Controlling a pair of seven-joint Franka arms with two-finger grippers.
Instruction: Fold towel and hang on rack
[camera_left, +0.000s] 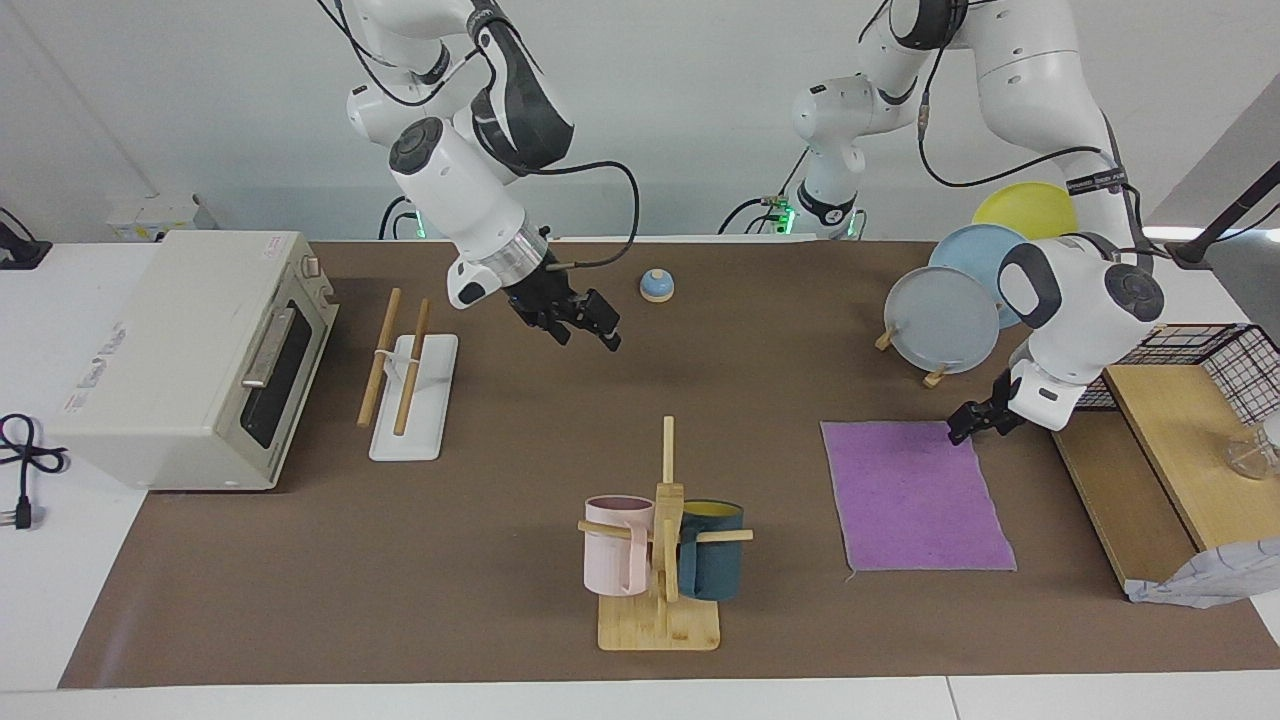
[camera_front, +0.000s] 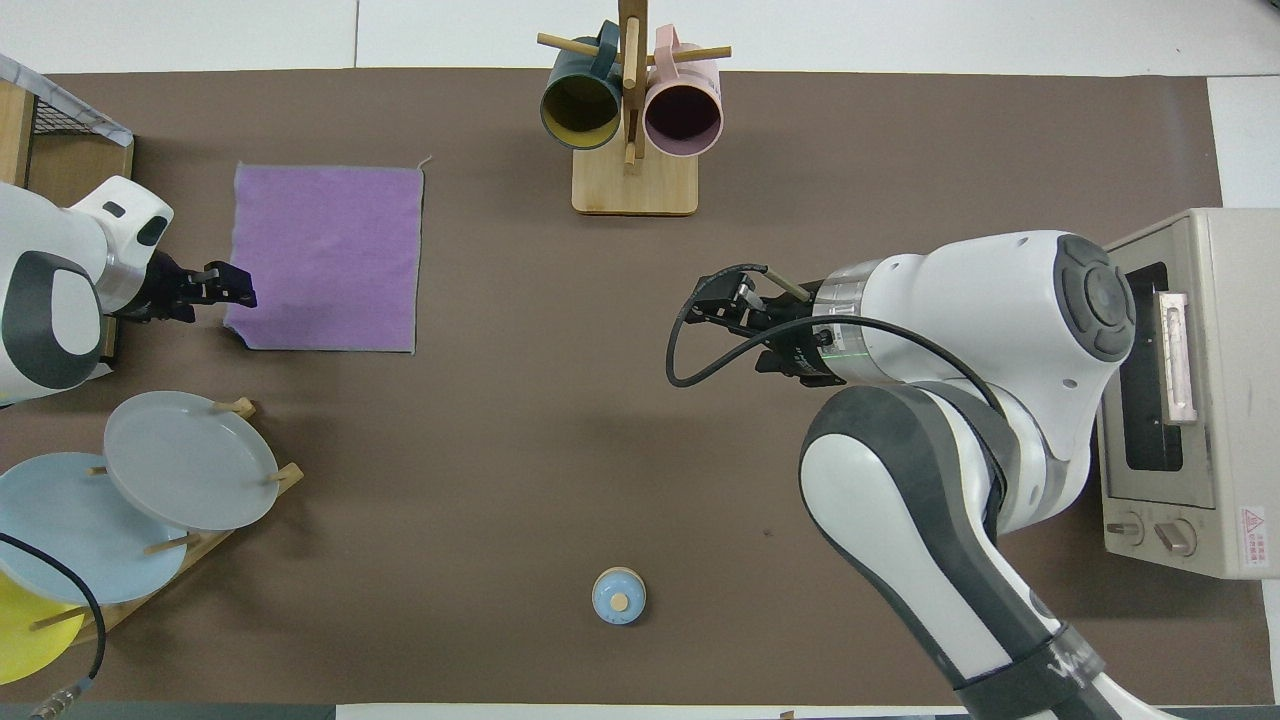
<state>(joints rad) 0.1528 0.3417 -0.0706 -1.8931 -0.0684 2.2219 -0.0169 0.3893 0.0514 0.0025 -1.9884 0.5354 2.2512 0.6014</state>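
the towel (camera_left: 915, 493) lies flat and unfolded, purple face up, toward the left arm's end of the table, so folding and hanging are both judged still ahead; the left gripper (camera_left: 968, 424) sits at its corner nearest the robots, grip unclear; the rack (camera_left: 410, 385), bare, stands by the toaster oven (camera_left: 190, 360), hidden overhead by the right arm, whose right gripper (camera_left: 585, 325) hangs apparently parted and empty

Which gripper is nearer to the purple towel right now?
Left. The left gripper is at the corner of the purple towel nearest the robots. The right gripper hangs over bare table between the rack and the small blue bell.
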